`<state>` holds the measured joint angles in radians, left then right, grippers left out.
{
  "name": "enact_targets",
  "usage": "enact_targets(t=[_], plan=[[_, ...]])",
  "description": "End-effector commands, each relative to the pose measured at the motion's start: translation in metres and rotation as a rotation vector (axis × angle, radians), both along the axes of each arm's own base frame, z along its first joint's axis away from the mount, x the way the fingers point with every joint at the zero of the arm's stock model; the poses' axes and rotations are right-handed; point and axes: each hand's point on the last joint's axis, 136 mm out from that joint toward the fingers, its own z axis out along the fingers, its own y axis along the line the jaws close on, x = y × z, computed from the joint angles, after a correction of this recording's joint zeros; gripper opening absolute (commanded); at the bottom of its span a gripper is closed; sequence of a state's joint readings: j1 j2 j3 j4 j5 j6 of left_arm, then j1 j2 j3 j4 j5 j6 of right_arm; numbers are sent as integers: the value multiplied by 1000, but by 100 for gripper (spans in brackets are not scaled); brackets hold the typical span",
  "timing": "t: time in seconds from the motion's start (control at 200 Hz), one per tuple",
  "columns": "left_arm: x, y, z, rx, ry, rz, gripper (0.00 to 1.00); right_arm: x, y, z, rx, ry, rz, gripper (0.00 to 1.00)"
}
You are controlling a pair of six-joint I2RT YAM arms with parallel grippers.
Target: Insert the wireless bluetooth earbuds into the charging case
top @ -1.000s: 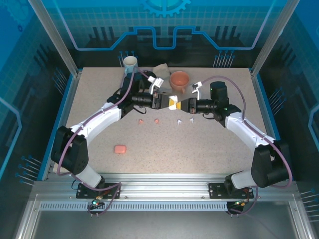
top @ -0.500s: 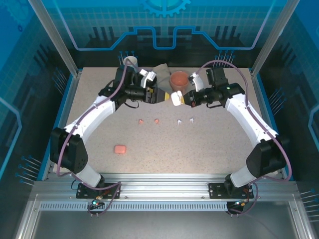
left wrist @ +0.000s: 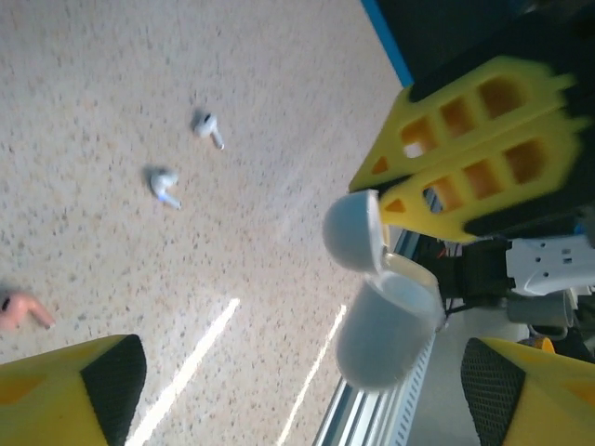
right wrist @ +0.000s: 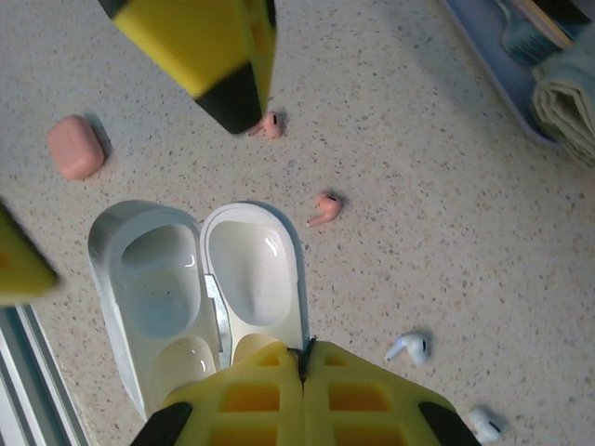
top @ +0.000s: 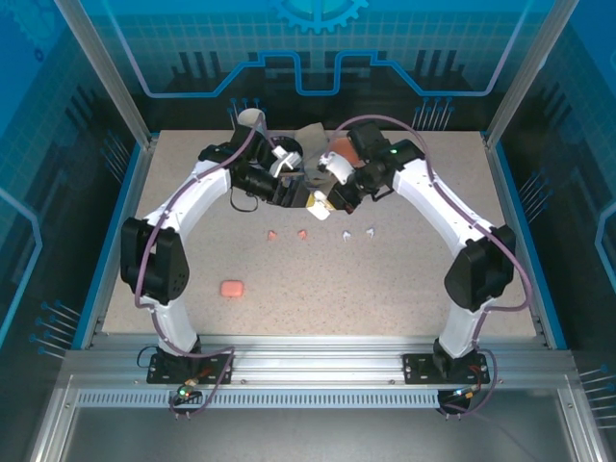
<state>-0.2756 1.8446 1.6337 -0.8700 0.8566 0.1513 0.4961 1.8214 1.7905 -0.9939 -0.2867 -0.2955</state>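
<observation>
My right gripper (right wrist: 302, 358) is shut on the rim of the white charging case (right wrist: 251, 265), which hangs open above the table with both hollow halves facing the camera. In the left wrist view the same case (left wrist: 386, 321) hangs from the right gripper's yellow fingers (left wrist: 474, 139), with its lid (left wrist: 353, 230) swung up. My left gripper (left wrist: 297, 376) is open beside the case and touches nothing. The earbuds lie on the table: two pink (top: 272, 235) (top: 302, 233) and two white (top: 346, 235) (top: 370, 232). Both grippers (top: 306, 195) (top: 337, 194) meet above them.
A pink case (top: 231, 288) lies shut on the near left of the table. At the back stand a white cup (top: 252, 119), an orange bowl (top: 348, 150) and a grey cloth (top: 310, 135). A tray (right wrist: 507, 60) with a folded towel (right wrist: 567, 93) sits nearby.
The left gripper has opened and let go of the white case. The case now hangs open from the right gripper alone. Both arms have come down a little.
</observation>
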Motion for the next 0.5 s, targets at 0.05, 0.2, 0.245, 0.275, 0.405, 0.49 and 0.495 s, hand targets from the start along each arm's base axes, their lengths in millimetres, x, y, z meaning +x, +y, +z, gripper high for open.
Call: enact_targets(t=[0.05,0.2,0.245,0.275,0.405,0.49,0.495], plan=[[-16,-3,12,-66,29,-79,80,-15,10,-12,-92,8,122,0],[-22,-5,11,-101,63,-112,68,-16,13,-12,-75,7,137,0],[-23,-6,11,-110,72,-117,66,-16,14,-10,-68,1,140,0],[-24,-6,11,-115,77,-121,66,-15,14,-9,-64,-2,142,0],[-28,-8,10,-141,98,-131,64,-15,16,-4,-53,-15,151,0],[-30,-8,10,-153,109,-138,63,-14,16,-1,-45,-20,154,0],[-30,-8,10,-155,110,-138,63,-14,16,-1,-45,-19,154,0]])
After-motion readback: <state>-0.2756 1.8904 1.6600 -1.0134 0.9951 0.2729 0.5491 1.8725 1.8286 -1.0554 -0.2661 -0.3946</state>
